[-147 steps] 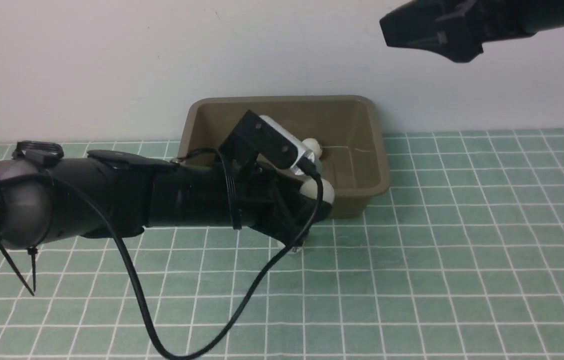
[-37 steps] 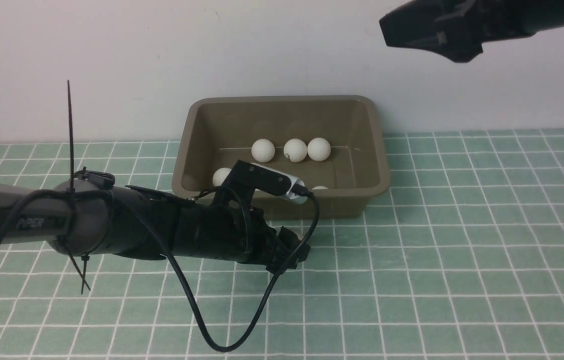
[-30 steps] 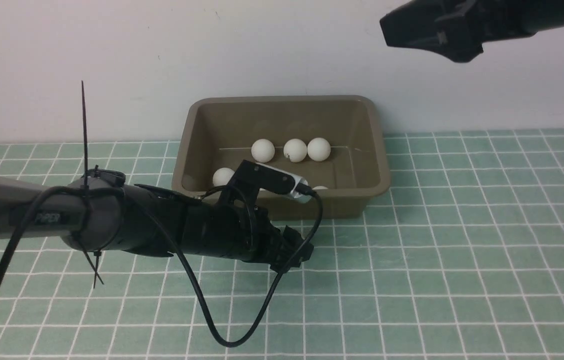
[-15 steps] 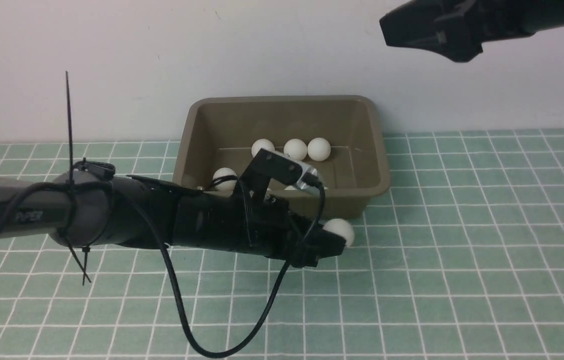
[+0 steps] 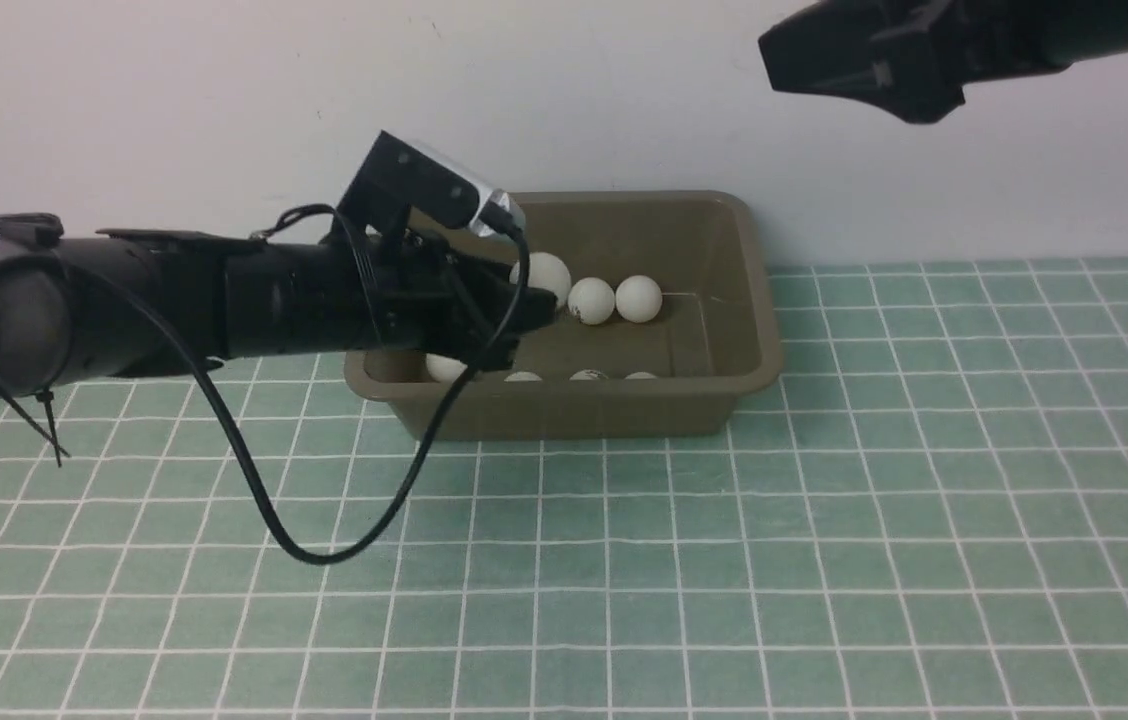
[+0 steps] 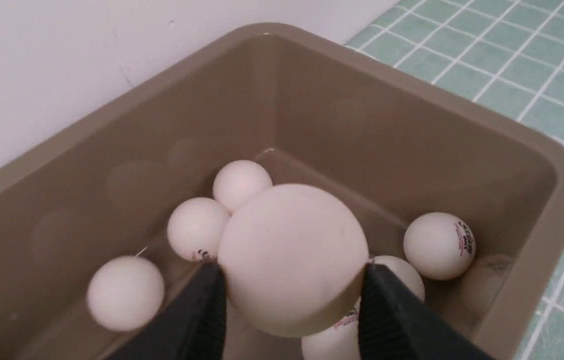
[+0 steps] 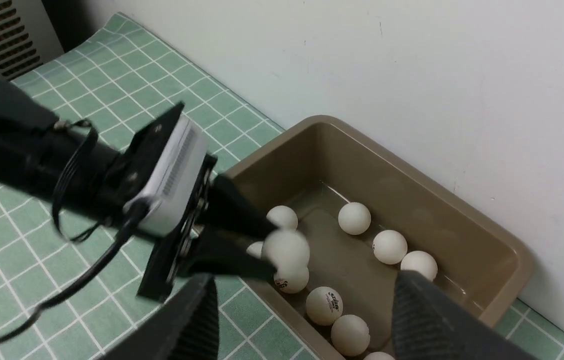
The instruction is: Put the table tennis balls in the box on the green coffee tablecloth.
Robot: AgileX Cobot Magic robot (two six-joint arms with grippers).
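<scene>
Green coffee tablecloth [image 5: 824, 520] covers the tabletop, no loose balls visible on it in front view. Box [image 5: 724, 385] sits at the back by the wall w/ approx 8 table tennis balls [image 7: 354, 218] inside. Left arm has swung up from the cloth in front of the box — half a sec ago it was low w/ a ball, now left tool [image 6: 289, 305] is over the box interior, pinching one ball [image 6: 292, 257] btwn its pads. Right tool [image 7: 302, 320] hangs high, spread, empty. Judgement: only the release is left for this ball — prob the last one.
</scene>
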